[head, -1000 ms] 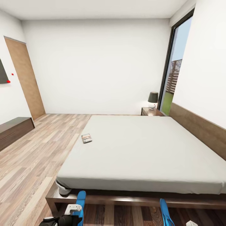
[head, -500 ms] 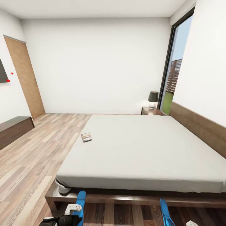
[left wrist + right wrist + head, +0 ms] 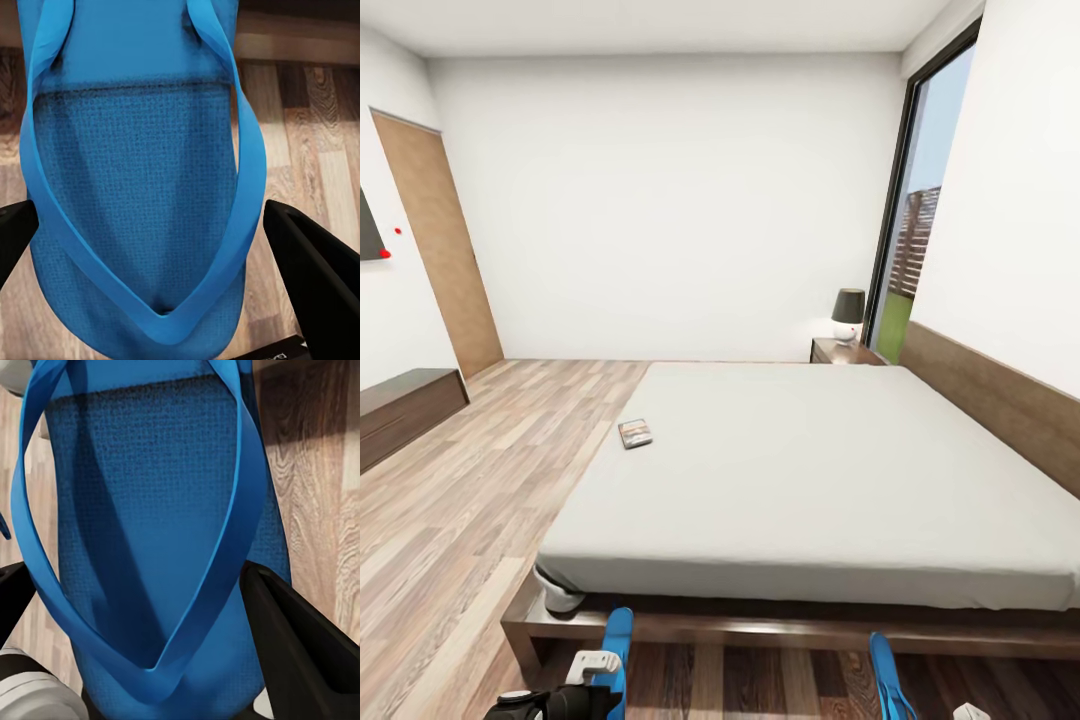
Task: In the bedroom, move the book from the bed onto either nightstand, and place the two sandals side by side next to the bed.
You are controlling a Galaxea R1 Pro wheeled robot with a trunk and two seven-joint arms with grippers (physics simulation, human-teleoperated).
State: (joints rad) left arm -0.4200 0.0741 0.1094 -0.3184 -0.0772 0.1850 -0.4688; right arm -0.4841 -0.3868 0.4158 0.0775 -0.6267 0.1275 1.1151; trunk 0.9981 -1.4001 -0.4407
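The book (image 3: 635,433) lies on the pale mattress of the bed (image 3: 810,470), near the mattress's left edge. A nightstand (image 3: 844,351) stands at the far corner by the headboard. One blue sandal (image 3: 618,648) sticks up from my left gripper (image 3: 592,682) at the near side of the bed, and the other sandal (image 3: 886,674) rises beside my right gripper (image 3: 966,712). In the left wrist view the sandal (image 3: 142,172) sits between the black fingers (image 3: 315,277), above the plank floor. The right wrist view has its sandal (image 3: 157,510) clamped between the fingers (image 3: 300,652) the same way.
A lamp (image 3: 848,314) stands on the nightstand next to the tall window (image 3: 915,240). A low dark cabinet (image 3: 405,410) lines the left wall, and a wooden door (image 3: 435,250) is behind it. Wood floor (image 3: 470,480) runs along the bed's left side.
The whole head view has shifted slightly, so the bed and book sit a little higher in the picture. Both sandals stay held in the same places in the view.
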